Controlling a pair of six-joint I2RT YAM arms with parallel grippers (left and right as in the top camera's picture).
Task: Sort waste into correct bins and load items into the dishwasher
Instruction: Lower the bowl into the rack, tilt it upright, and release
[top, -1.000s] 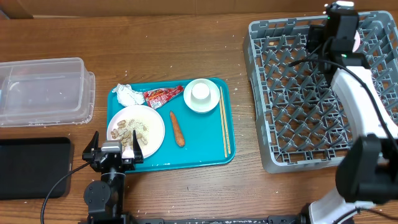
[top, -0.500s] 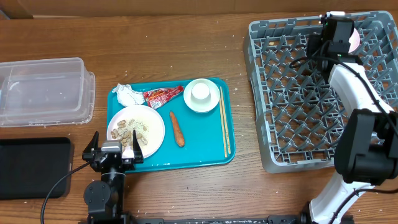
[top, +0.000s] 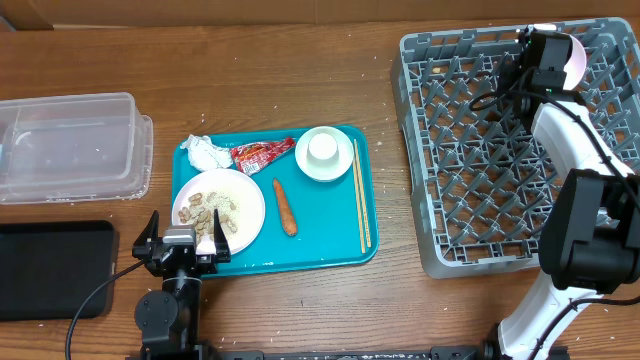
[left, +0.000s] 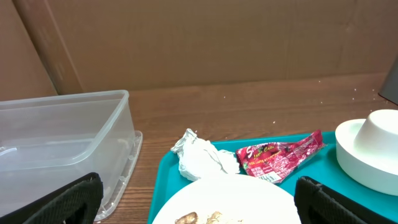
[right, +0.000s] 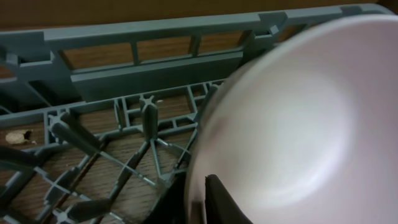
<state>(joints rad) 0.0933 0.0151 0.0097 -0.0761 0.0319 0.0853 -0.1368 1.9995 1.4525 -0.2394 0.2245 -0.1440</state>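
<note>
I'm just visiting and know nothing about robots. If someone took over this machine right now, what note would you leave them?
Left gripper: open, empty, at the near edge of the teal tray.
Right gripper: shut on a white bowl at the far right corner of the grey pegged dish rack, not released.
On the tray: round white plate with beige food scraps, crumpled white napkin, red snack wrapper, orange carrot stick, second white bowl with small white cup in it, wooden chopsticks.
Clear plastic tub and flat black tray: no waste in them yet.
Left: seat the bowl, load the other dishes, sort all waste.
</note>
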